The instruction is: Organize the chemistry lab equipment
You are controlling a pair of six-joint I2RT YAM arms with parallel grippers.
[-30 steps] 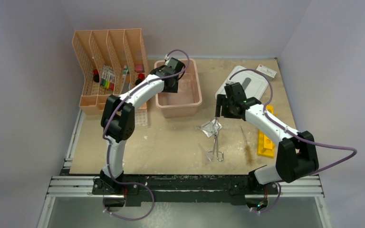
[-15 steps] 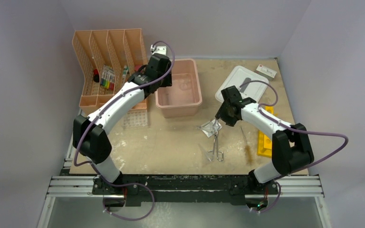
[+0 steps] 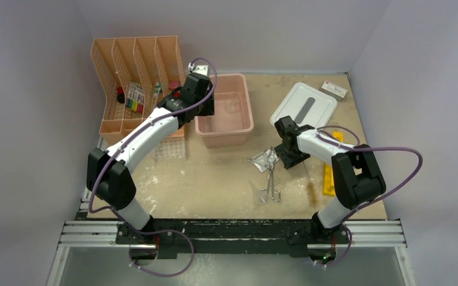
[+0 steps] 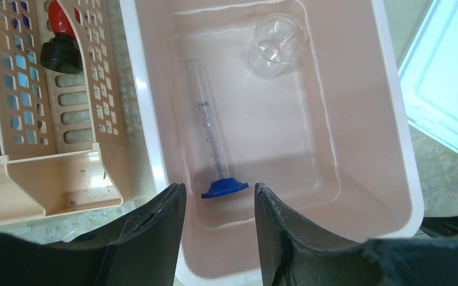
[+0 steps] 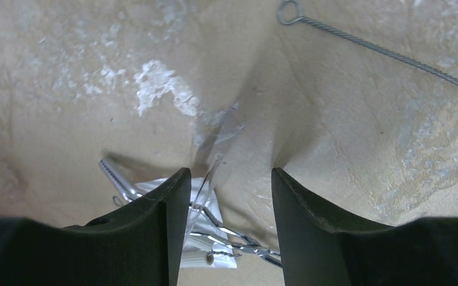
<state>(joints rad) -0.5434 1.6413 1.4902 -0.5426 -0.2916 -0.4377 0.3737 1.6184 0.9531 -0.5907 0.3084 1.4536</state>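
Right wrist view: right gripper (image 5: 229, 179) sits low over the table (image 5: 364, 149), claw half open and closing, nothing clamped. A thin clear rod (image 5: 209, 176) runs up between the fingers, close against the left one. Behind it lies the small silvery sheet (image 5: 206, 247), with the metal forceps (image 5: 241, 241) crossing it, so the three overlap in one pile. I judge the rod light, stiff, smooth and likely brittle. It will skate out of a hard pinch, so take it mid-length with a gentle close and keep it clear of the sheet. The sheet is limp and slick, so pinch a free corner, not the middle. The forceps are the heavy piece, rigid and safe to grip firmly on the shanks, though I cannot tell if they pin the sheet. On the top view the pile lies mid-table, right of the pink bin (image 3: 248, 128). On the left wrist view the left gripper (image 4: 217, 193) hangs above that bin, claw half spread and empty. The blue-capped tube (image 4: 209, 128) lies flat inside beside a glass beaker (image 4: 277, 44).
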